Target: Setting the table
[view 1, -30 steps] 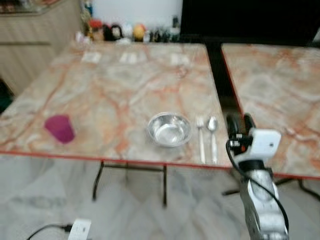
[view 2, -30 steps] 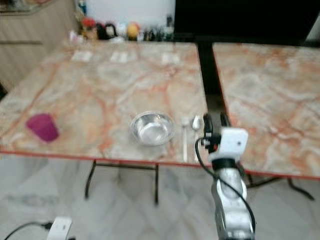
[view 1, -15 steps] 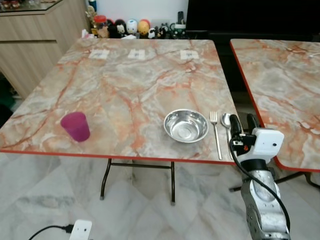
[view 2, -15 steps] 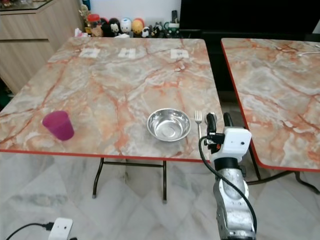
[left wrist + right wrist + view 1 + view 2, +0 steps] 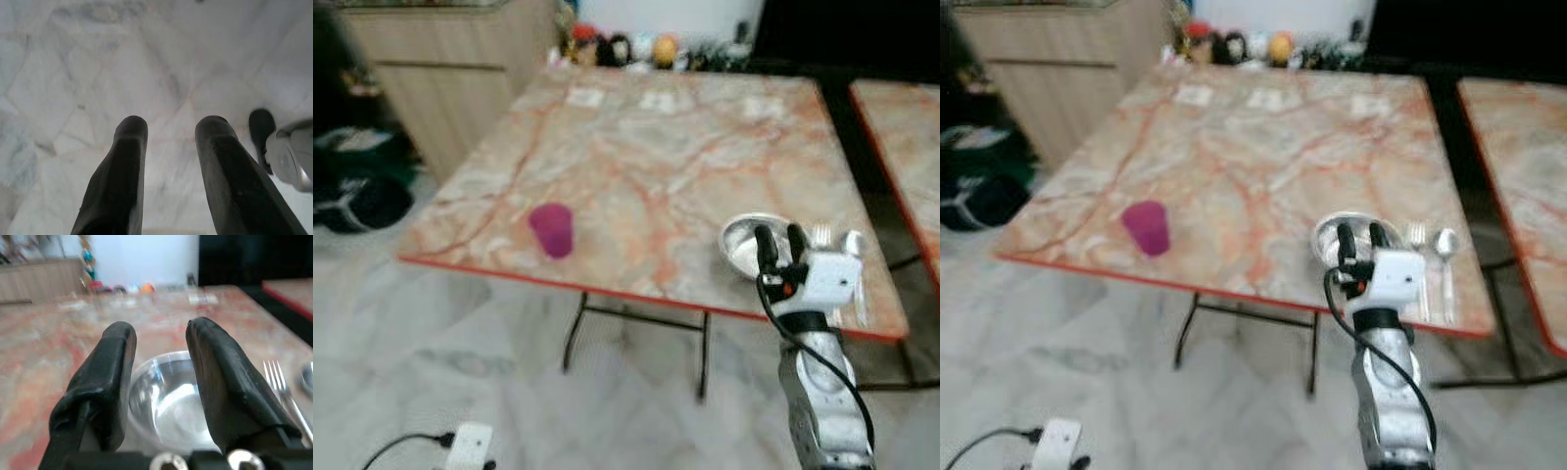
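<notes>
A purple cup [image 5: 551,229] stands near the front left of the marble table [image 5: 646,166]. A steel bowl [image 5: 1332,233] sits near the front right edge, with a fork [image 5: 1417,257] and a spoon [image 5: 1446,247] lying to its right. My right gripper [image 5: 779,235] is raised at the table's front edge, directly before the bowl, open and holding nothing. In the right wrist view the bowl [image 5: 166,401] shows between the fingers [image 5: 112,357], with the fork [image 5: 278,382] beside it. My left gripper [image 5: 171,125] hangs open over the marble floor.
A second marble table [image 5: 901,108] stands to the right across a dark gap. A wooden cabinet [image 5: 440,69] and a dark bag [image 5: 362,201] are at the left. Figurines [image 5: 626,47] line the far edge. The white piece with cable [image 5: 470,446] is part of my left gripper.
The camera has swung left, so the table now sits further right in view. My right gripper has shifted from before the spoon to before the bowl.
</notes>
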`<state>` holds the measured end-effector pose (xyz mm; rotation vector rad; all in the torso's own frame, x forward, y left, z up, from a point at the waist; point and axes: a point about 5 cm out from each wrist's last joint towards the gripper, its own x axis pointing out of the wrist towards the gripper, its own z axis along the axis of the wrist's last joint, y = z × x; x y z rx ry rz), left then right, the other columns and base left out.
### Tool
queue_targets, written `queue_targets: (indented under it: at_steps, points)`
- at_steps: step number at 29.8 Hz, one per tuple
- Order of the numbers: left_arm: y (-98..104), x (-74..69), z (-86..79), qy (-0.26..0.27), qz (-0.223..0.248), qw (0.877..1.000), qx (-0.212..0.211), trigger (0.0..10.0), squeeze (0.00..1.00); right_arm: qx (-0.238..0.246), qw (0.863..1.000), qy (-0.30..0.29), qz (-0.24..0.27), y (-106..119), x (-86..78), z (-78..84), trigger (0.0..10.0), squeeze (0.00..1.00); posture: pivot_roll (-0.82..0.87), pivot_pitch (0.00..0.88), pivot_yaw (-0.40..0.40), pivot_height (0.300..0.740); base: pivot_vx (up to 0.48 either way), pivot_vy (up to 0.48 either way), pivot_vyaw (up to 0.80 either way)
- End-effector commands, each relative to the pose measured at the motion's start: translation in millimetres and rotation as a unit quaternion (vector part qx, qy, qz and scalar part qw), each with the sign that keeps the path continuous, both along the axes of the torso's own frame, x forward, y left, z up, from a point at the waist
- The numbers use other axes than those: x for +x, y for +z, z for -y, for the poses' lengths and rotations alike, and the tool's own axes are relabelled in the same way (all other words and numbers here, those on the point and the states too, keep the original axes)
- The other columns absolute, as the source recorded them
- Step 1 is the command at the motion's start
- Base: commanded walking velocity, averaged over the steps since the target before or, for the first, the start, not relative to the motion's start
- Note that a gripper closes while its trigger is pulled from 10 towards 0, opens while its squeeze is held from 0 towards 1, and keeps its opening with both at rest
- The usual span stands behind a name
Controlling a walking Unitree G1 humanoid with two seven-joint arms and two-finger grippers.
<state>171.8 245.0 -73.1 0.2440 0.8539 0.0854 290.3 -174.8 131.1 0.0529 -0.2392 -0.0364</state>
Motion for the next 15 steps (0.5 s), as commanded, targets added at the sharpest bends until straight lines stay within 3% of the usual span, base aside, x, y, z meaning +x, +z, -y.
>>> queue_targets:
  at_steps: [1, 11, 15]
  points:
    - [-1.4, -2.4, 1.2, 0.002, -0.002, 1.000, -0.005, 10.0, 0.00, 0.014, 1.000, -0.024, -0.014, -4.1, 0.2, 10.2, 10.0, 0.00, -0.05, 0.076, 0.033, 0.740, 0.000, 0.000, 0.00]
    - [-1.1, -1.5, 1.6, -0.001, -0.001, 1.000, -0.004, 10.0, 0.00, 0.039, 0.998, -0.051, -0.025, -7.9, 1.9, 16.9, 10.0, 0.00, -0.05, 0.076, 0.032, 0.740, 0.000, 0.000, 0.00]
    - [-1.3, -1.4, 2.4, -0.003, -0.002, 1.000, -0.005, 10.0, 0.00, 0.077, 0.994, -0.070, -0.029, -9.2, 3.6, 22.3, 10.0, 0.00, -0.05, 0.075, 0.031, 0.740, 0.000, 0.000, 0.00]
